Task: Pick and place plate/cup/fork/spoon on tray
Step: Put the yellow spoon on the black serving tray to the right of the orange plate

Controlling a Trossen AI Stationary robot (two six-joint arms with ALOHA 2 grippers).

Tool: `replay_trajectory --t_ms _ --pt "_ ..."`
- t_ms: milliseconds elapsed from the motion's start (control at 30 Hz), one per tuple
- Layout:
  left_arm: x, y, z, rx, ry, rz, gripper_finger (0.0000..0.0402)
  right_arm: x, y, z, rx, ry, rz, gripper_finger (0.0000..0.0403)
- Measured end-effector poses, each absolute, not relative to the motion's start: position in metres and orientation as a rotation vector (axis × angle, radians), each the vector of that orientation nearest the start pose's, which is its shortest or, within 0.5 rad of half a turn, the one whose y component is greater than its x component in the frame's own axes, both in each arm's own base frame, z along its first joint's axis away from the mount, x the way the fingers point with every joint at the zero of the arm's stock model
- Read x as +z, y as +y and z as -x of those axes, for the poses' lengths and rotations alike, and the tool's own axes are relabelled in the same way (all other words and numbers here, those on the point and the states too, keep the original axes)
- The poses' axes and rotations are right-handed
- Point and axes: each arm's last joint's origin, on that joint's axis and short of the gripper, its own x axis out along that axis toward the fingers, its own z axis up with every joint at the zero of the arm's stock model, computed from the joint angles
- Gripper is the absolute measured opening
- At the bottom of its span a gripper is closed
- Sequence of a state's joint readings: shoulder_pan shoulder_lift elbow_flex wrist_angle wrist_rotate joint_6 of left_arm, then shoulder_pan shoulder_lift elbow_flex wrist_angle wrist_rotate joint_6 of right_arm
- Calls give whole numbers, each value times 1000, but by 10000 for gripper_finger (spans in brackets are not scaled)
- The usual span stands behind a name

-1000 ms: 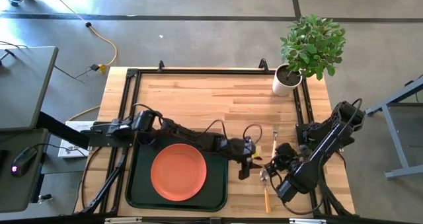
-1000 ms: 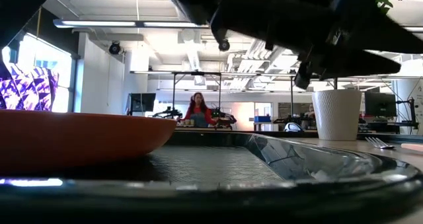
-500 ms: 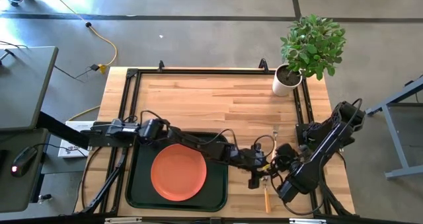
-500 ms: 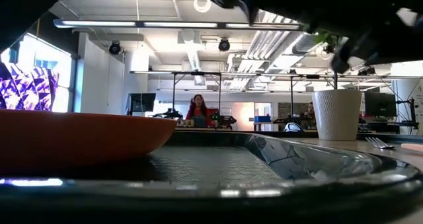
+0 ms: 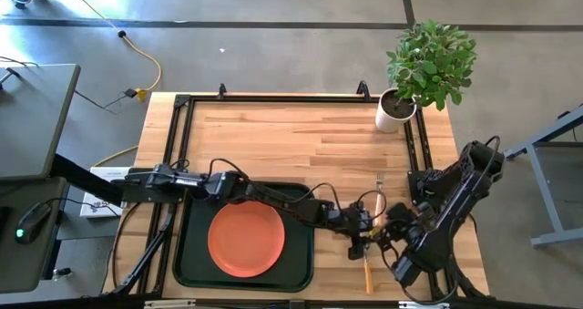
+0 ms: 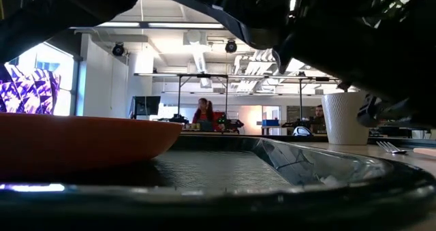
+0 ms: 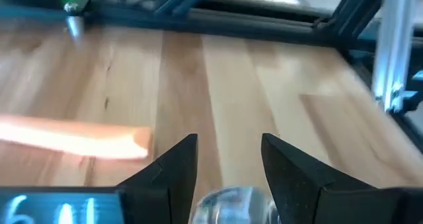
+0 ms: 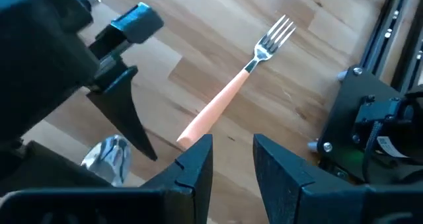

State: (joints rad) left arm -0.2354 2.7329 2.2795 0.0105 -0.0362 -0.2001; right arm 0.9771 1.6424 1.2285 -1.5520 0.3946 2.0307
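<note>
- The plate [image 5: 246, 237] sits on the tray [image 5: 194, 271].
- Beside the tray, the fork [image 8: 232, 88] and spoon [image 7: 232, 205] remain.
- Left gripper [image 7: 228, 156] open over the spoon; right gripper [image 8: 232, 159] open, empty.

overhead light: even, bright, soft short shadows under the plant [image 5: 430, 61] and arms on the worktop [image 5: 291, 136]
low view: strongly backlit by ceiling strip lights and a window at left; arms overhead are black silhouettes
low view focus: tray [image 6: 327, 168] rim and plate [image 6: 82, 141] close to lens, soft; room behind sharper
left wrist view: blurred throughout; fork [image 7: 76, 138] handle smeared; spoon [image 7: 231, 203] bowl shows glare
right wrist view: sharp, warm, fork [image 8: 234, 85] crisp
</note>
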Motion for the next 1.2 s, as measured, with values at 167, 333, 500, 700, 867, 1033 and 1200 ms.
replay_trajectory --t_ms 167,333,500,700,867,1033,1200 --pt "113 -124 -580 -87 514 141 158 237 202 -147 -1027 1014 -372 99" --pt "107 -119 -578 -96 575 186 158 237 202 -147 -1023 1017 -365 99" --pt "103 -119 -576 -144 634 206 158 237 202 -147 -1012 1020 -351 99" --pt "103 -121 -575 -205 647 246 158 237 202 -148 -990 992 -326 99" --pt "107 -120 -574 -203 661 245 158 237 202 -148 -991 993 -326 99" --pt "121 -112 -569 -253 764 236 158 237 202 -148 -993 1001 -329 99" --pt "125 -108 -568 -287 814 264 158 237 202 -148 -993 1000 -328 99"
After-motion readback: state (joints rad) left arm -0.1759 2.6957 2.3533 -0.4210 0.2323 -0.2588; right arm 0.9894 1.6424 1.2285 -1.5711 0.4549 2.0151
